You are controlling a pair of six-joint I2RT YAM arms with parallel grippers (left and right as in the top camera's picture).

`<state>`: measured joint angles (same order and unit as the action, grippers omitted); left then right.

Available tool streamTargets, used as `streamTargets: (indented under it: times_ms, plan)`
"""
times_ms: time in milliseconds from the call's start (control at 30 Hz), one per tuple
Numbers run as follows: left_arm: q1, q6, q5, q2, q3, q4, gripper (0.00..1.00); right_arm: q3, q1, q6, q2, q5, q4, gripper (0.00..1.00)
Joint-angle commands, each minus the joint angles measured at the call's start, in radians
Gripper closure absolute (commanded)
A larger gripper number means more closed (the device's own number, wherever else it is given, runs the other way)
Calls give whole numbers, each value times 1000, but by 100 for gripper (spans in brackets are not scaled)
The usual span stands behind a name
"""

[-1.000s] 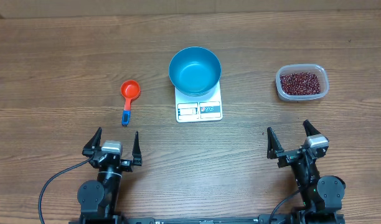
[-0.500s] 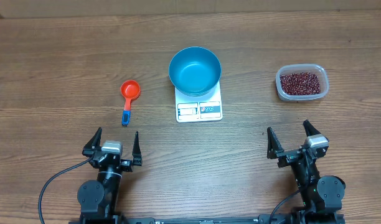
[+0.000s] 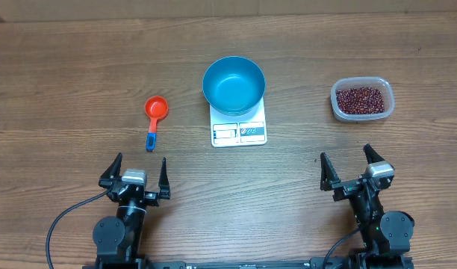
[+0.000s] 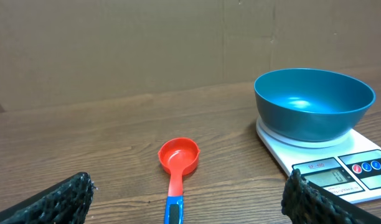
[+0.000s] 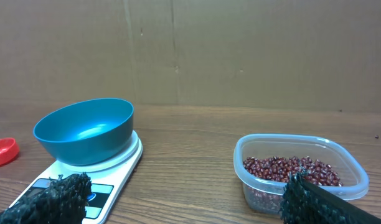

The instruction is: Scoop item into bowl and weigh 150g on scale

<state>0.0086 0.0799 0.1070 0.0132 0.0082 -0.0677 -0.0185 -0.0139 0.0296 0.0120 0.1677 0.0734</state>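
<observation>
The blue bowl (image 3: 234, 84) stands empty on the white scale (image 3: 239, 131) at the table's middle; both also show in the left wrist view, bowl (image 4: 314, 102) on scale (image 4: 340, 174), and in the right wrist view, bowl (image 5: 84, 130) on scale (image 5: 109, 180). Dark red-brown beans (image 3: 361, 99) fill a clear tub (image 3: 362, 114) at the right; the beans (image 5: 290, 169) lie just ahead of the right fingers. My left gripper (image 3: 136, 173) and right gripper (image 3: 352, 166) sit open and empty near the front edge.
An orange scoop with a blue handle (image 3: 154, 118) lies left of the scale, straight ahead of the left gripper (image 4: 184, 205), its handle (image 4: 173, 208) pointing toward it. A cardboard wall (image 4: 178, 43) backs the table.
</observation>
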Motion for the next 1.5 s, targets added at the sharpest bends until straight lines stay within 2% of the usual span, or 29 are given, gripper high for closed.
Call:
streamTargets:
  times_ms: [0,600,867,1167,1467]
  plan:
    - [4,-18,-3,-9,-3,-3,0,11,-4,-3,-9,-10,-4,0]
    - [4,-18,-3,-9,-3,-3,0,11,-4,-3,-9,-10,-4,0]
    - [4,-58,-3,-9,0,-5,0,11,-4,-3,-9,-10,-4,0]
    - [4,-58,-3,-9,48,-77,0,11,-4,-3,-9,-10,-4,0]
    - [4,-58,-14,2,170,-181,0,11,-4,-3,-9,-10,-4,0]
